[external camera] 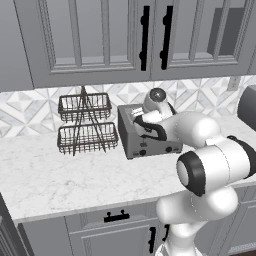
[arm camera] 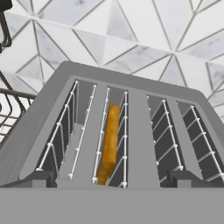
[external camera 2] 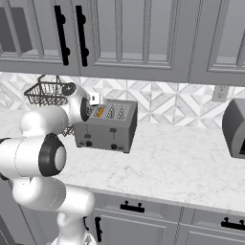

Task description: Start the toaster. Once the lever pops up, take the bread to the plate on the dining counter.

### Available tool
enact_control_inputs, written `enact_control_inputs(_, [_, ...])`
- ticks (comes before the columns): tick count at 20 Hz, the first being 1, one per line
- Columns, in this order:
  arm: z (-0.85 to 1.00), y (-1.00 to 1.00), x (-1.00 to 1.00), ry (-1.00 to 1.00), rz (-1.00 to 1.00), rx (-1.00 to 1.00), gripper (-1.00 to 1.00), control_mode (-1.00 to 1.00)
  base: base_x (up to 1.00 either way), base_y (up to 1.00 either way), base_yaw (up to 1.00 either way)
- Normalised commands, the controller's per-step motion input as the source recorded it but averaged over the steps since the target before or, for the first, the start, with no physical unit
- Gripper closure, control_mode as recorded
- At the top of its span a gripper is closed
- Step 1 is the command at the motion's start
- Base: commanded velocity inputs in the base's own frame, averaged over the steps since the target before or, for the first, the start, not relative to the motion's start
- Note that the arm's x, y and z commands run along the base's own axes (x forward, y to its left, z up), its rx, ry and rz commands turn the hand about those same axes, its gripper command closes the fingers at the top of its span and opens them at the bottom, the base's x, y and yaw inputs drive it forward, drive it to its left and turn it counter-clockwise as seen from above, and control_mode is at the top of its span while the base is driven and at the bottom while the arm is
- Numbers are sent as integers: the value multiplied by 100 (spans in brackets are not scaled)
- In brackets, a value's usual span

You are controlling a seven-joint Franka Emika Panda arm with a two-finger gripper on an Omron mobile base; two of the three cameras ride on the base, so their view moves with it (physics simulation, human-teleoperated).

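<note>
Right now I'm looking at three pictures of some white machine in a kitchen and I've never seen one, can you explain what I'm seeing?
It's a rendered white robot arm. Two pictures come from cameras behind it, left and right; the third looks along its hand. On the marble counter stand a grey four-slot toaster and a wire basket rack. A slice of bread sits in one slot. The end effector hovers above the toaster's top, open and holding nothing.
</note>
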Motion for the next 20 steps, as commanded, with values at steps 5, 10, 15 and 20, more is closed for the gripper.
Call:
enact_control_inputs(5, [0, 0, 0, 0, 0, 0, -100, -100, 0, 0, 0])
enact_control_inputs(10, [0, 0, 0, 0, 0, 0, -100, -100, 0, 0, 0])
enact_control_inputs(15, [0, 0, 0, 0, 0, 0, -100, -100, 0, 0, 0])
enact_control_inputs(20, [0, 0, 0, 0, 0, 0, -100, -100, 0, 0, 0])
